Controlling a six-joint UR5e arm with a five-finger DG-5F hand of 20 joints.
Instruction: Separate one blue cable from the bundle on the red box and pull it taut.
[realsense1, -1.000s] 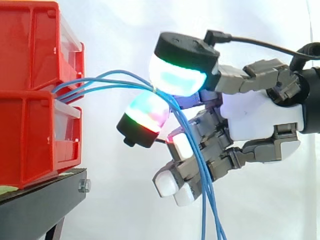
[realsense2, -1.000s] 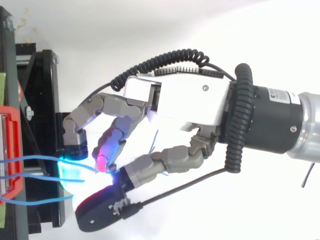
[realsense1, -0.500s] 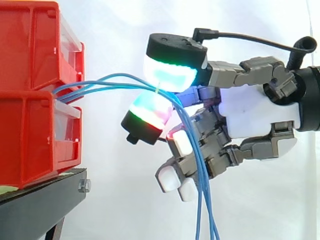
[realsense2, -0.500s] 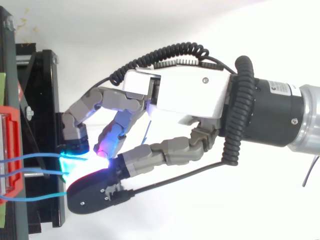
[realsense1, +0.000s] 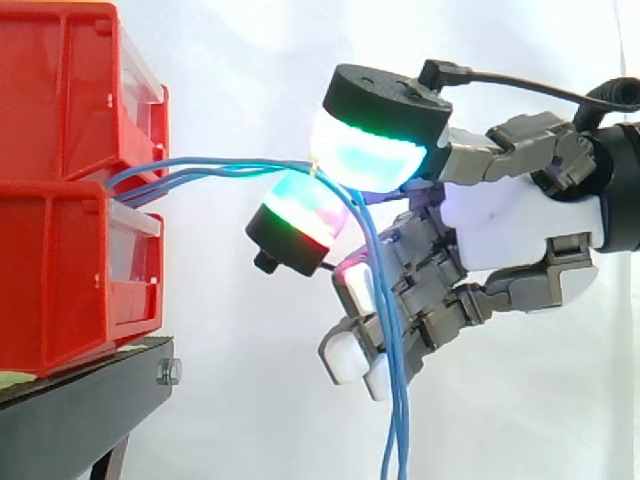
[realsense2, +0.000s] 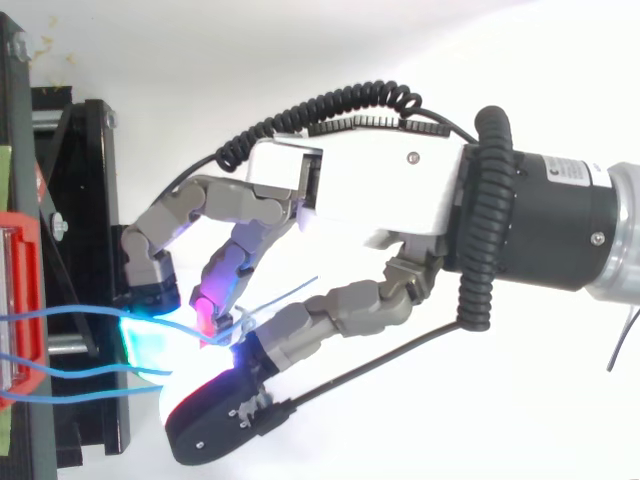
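Hand (realsense1: 510, 215) is clamped: two glowing pads (realsense1: 365, 155) pinch the blue cables (realsense1: 225, 168) well right of the red bins (realsense1: 60, 200). The strands leave the bins' front, run nearly level to the pinch, then drop past the curled lower fingers.

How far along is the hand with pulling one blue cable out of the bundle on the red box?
Done: the hand is at the blue cables coming out of the red box. In hand: its glowing pads pinch them where they bend downward. Left: several strands enter the pinch together, so singling one out and pulling it taut remains.
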